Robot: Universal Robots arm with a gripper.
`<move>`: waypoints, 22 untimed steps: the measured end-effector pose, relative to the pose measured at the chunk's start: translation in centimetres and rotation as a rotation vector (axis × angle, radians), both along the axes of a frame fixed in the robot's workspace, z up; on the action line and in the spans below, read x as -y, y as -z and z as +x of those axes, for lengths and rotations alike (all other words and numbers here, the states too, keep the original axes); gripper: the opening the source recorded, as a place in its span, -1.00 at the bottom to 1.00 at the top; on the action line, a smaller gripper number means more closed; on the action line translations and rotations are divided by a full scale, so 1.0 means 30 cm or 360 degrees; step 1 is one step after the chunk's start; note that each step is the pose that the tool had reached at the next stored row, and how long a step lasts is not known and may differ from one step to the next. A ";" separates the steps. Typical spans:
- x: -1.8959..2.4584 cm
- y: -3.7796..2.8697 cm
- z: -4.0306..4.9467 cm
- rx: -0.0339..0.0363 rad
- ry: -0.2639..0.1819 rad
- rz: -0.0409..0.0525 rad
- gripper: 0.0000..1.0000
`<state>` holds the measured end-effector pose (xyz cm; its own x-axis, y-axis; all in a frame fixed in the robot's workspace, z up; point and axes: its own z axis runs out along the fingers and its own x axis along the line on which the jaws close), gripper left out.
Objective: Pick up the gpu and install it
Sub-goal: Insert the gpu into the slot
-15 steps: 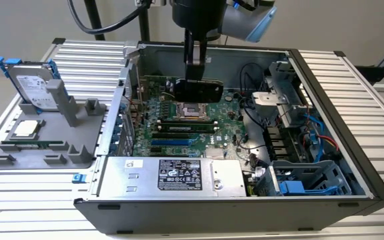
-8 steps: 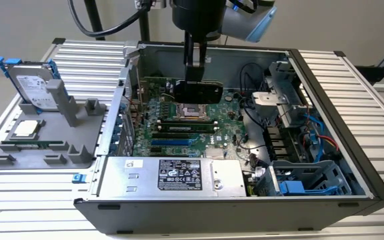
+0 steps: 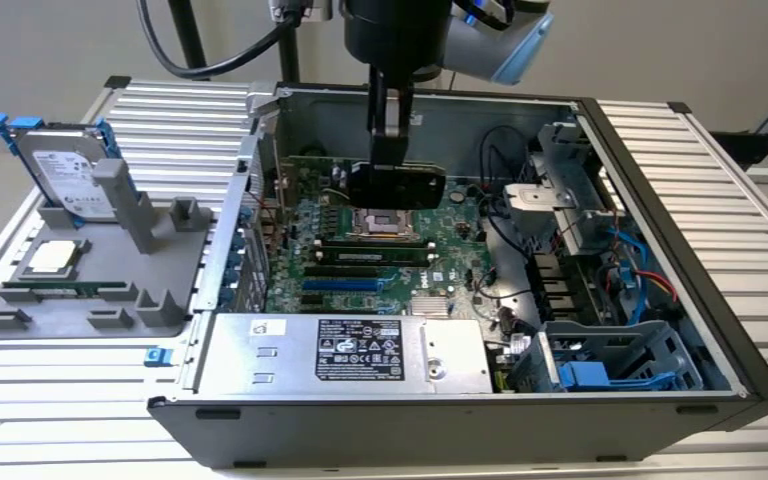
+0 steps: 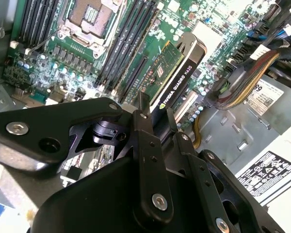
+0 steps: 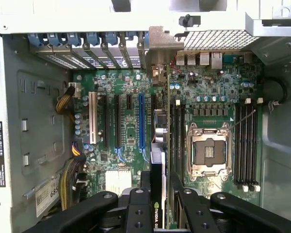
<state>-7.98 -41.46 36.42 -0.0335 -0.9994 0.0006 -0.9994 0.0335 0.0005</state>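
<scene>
Gripper (image 3: 387,150) above the open computer case (image 3: 651,160), fingers (image 4: 144,127) closed on the upper edge of the gpu (image 3: 392,186). In the exterior view, gpu held edge-on above the motherboard (image 3: 357,250), over the empty processor socket (image 3: 381,222), black shroud facing the camera. In both wrist views, card clamped between the two black finger plates, standing on edge with its lower side toward the board. In the first wrist view, gpu (image 5: 159,145) running from the gripper toward the case's rear wall, its silver bracket (image 5: 158,48) up against the row of slot covers (image 5: 87,46), beside the blue expansion slot (image 5: 141,121) and the memory slots (image 5: 177,136). Seems to be hovering well above the board rather than seated, though exact height hard to judge from these angles. In the second wrist view, gpu (image 4: 177,80) tilted across the frame over the green board, near a bundle of cables (image 4: 242,82).

Outside the case, at the exterior view's left, a grey holder (image 3: 104,270) on the slatted table (image 3: 704,170), carrying a hard drive (image 3: 71,170) in a blue frame, a processor chip (image 3: 53,257) and a memory stick (image 3: 71,290). Power supply (image 3: 344,352) along the near side of the case.
</scene>
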 end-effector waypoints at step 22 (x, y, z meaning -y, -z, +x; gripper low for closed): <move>0.000 0.010 0.003 0.0000 0.0052 0.0000 -1.00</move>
<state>-7.88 -41.45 36.12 -0.0664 -0.9978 0.0004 -0.9978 0.0664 0.0004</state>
